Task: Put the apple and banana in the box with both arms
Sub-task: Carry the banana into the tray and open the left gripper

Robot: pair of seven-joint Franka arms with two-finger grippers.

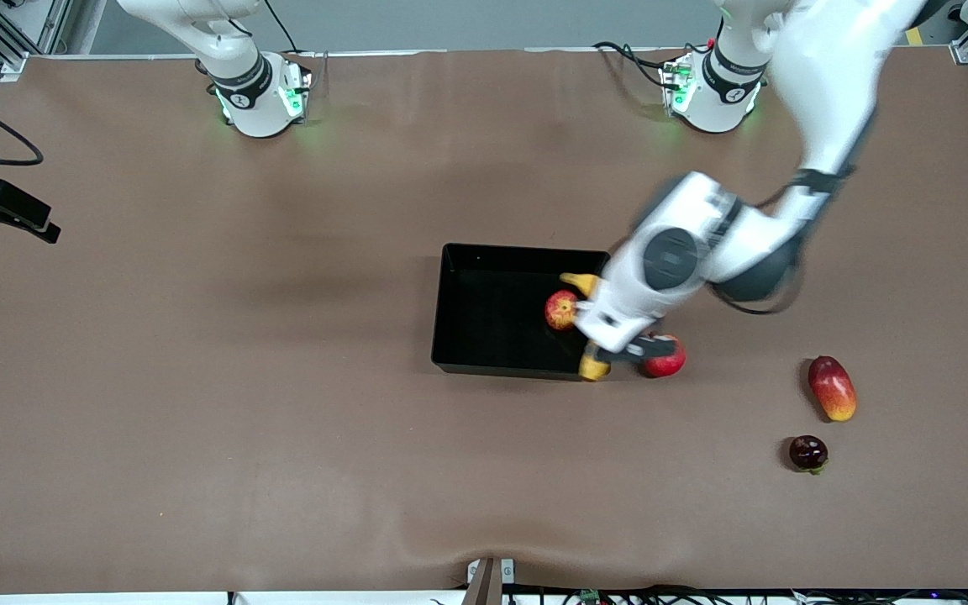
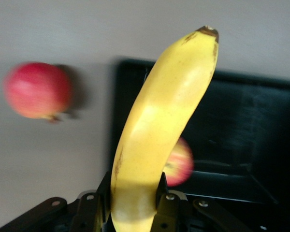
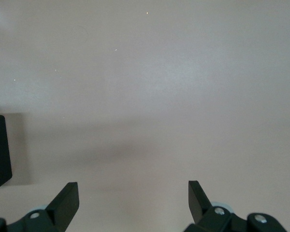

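Observation:
My left gripper (image 1: 618, 349) is shut on the yellow banana (image 1: 592, 366) and holds it over the wall of the black box (image 1: 484, 366) at the left arm's end. In the left wrist view the banana (image 2: 159, 130) rises from between the jaws of the left gripper (image 2: 134, 191), over the box (image 2: 251, 121). The apple (image 1: 561, 309), red with yellow streaks, lies in the box; it also shows in the left wrist view (image 2: 182, 163). My right gripper (image 3: 133, 193) is open and empty above bare table, at the left edge of the front view.
A red pomegranate (image 1: 665, 357) lies on the table just outside the box, under the left hand; it also shows in the left wrist view (image 2: 37, 89). A red-yellow mango (image 1: 832, 387) and a dark purple round fruit (image 1: 808, 453) lie toward the left arm's end, nearer the camera.

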